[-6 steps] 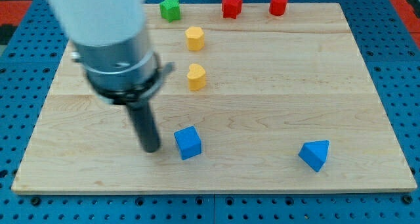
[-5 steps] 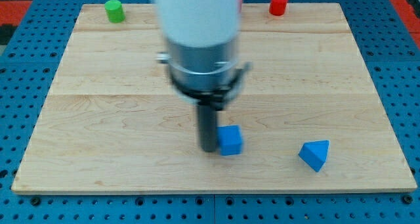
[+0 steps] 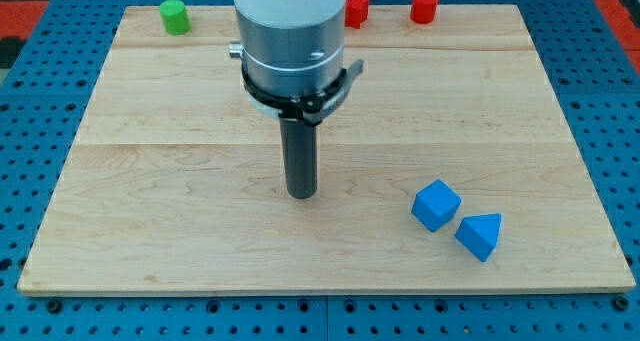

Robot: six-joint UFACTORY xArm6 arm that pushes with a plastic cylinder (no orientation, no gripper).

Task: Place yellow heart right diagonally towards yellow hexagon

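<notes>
My tip (image 3: 301,194) rests on the wooden board (image 3: 150,211) near its middle, a little toward the view's bottom. The yellow heart and the yellow hexagon do not show; the arm's wide body covers the board's upper middle where they could be. A blue cube (image 3: 436,204) lies to the right of my tip, well apart from it. It sits beside a blue triangular block (image 3: 480,235), about touching it.
A green cylinder (image 3: 174,16) stands at the board's top left. A red star (image 3: 357,8), partly behind the arm, and a red cylinder (image 3: 425,5) stand at the top edge, right of centre.
The arm swept to the right and the blue cube slid right, ending beside the blue triangular block. My tip now stands apart from the cube, on its left.
</notes>
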